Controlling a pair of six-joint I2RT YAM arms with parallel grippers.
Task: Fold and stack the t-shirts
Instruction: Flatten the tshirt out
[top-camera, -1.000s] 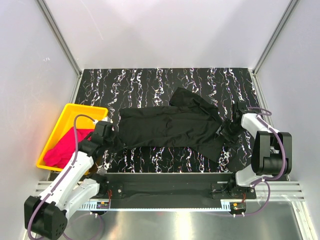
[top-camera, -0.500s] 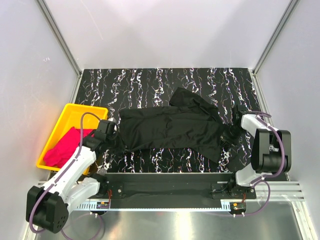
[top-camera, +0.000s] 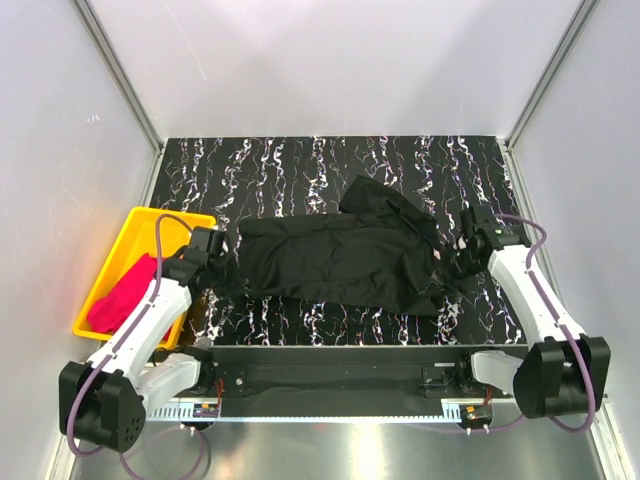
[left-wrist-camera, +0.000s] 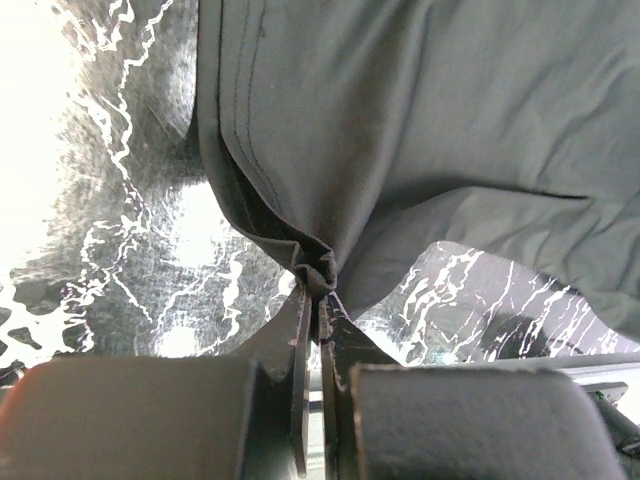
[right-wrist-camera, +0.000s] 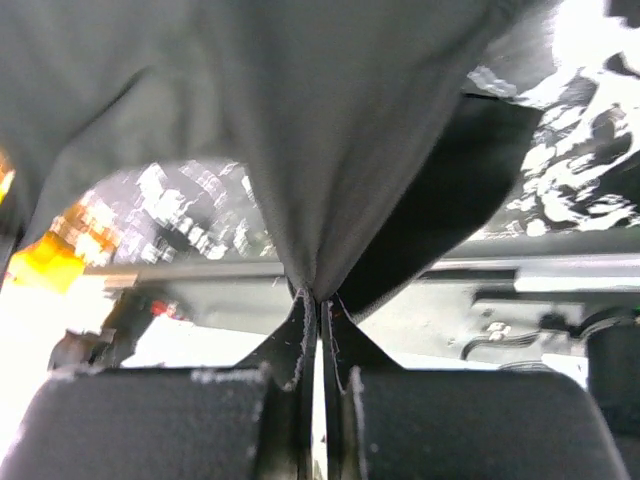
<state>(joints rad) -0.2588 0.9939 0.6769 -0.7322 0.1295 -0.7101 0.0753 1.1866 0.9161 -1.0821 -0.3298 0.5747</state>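
A black t-shirt lies spread across the middle of the marbled table. My left gripper is shut on its left edge; in the left wrist view the cloth bunches between the closed jaws. My right gripper is shut on the shirt's right end, and the right wrist view shows the fabric hanging up from the pinched jaws, lifted off the table. A magenta-pink t-shirt lies crumpled in the yellow tray at the left.
The yellow tray sits on the table's left edge beside my left arm. White walls enclose the table on three sides. The metal base rail with both arm mounts runs along the near edge.
My right gripper has shut on the shirt's right end and the right arm has swung up and inward, lifting that end. The left gripper has stayed nearly in place at its edge.
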